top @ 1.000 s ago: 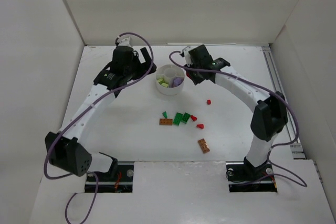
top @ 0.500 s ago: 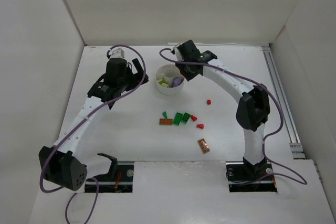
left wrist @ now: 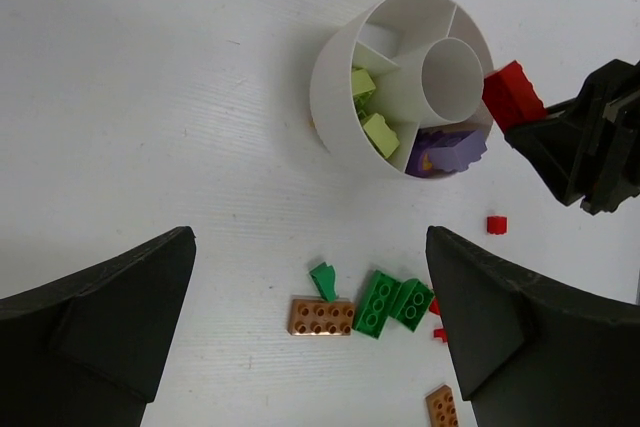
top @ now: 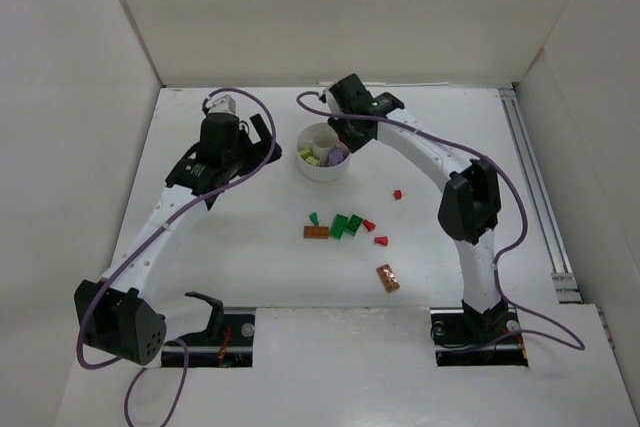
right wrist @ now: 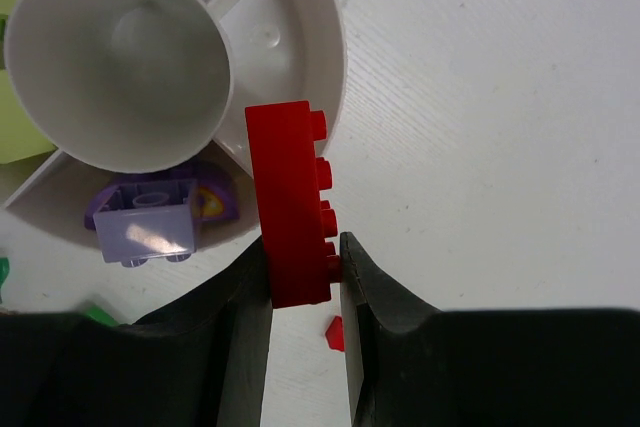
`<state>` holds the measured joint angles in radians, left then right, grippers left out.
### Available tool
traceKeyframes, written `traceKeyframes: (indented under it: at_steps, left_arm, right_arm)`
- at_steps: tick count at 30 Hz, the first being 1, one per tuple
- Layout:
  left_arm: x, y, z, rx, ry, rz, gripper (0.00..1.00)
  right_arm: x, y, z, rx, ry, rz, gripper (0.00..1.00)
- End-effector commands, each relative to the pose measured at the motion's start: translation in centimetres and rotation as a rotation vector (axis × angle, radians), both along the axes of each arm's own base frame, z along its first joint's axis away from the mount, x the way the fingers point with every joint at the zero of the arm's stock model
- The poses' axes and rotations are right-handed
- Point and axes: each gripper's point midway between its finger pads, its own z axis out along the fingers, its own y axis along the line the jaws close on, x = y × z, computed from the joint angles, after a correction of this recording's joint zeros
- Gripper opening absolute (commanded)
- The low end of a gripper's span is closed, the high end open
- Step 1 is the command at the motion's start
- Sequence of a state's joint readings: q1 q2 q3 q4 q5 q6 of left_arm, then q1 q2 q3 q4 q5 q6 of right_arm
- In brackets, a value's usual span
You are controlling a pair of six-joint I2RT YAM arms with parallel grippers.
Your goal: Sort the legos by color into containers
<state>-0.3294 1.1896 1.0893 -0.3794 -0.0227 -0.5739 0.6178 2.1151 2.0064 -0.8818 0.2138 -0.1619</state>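
1. At 4 o'clock from the central cup (right wrist: 115,57), right wrist view, the right gripper (right wrist: 300,269) jaws are pinching a red brick (right wrist: 285,197) over the dish (right wrist: 335,57) rim.
2. Left gripper (left wrist: 310,332) jaws are standing spread, holding nothing.
3. Remaining legos (top: 345,225) are lying at 6 o'clock from the dish.
4. Risk: the brick is straddling the rim. Releasing here is likely sending it onto the counter (right wrist: 500,147) or beside the purple brick (right wrist: 150,222).

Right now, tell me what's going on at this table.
The right end effector grips a red brick at the rim of the white dish, by an empty wedge compartment. The left end effector hangs open near the dish, holding nothing. Yellow-green bricks and purple bricks lie in separate compartments; green bricks, two orange-brown bricks and small red pieces lie loose on the table.
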Motion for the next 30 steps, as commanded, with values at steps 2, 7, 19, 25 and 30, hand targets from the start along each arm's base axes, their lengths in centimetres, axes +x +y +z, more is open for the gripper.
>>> traceKeyframes:
  at_steps: [2, 7, 19, 25, 30]
  left_arm:
    - [0.0, -0.2, 1.3, -0.028, -0.050, -0.016, 0.99]
    - [-0.1, -0.2, 0.9, -0.025, -0.041, -0.016, 0.99]
    - [0.2, -0.4, 0.4, -0.020, -0.033, -0.029, 0.99]
    - [0.4, -0.5, 0.3, -0.020, -0.033, -0.029, 0.99]
    - [0.4, -0.7, 0.3, -0.025, -0.031, -0.037, 0.99]
  right_arm:
    - [0.8, 1.1, 2.1, 0.022, -0.043, 0.012, 0.14]
    - [1.1, 1.3, 2.1, 0.017, -0.037, 0.012, 0.17]
    - [1.0, 1.0, 1.5, -0.008, -0.019, 0.006, 0.40]
    - [1.3, 1.2, 1.8, -0.001, -0.029, 0.005, 0.46]
    - [1.3, 1.2, 2.1, 0.000, -0.030, 0.005, 0.47]
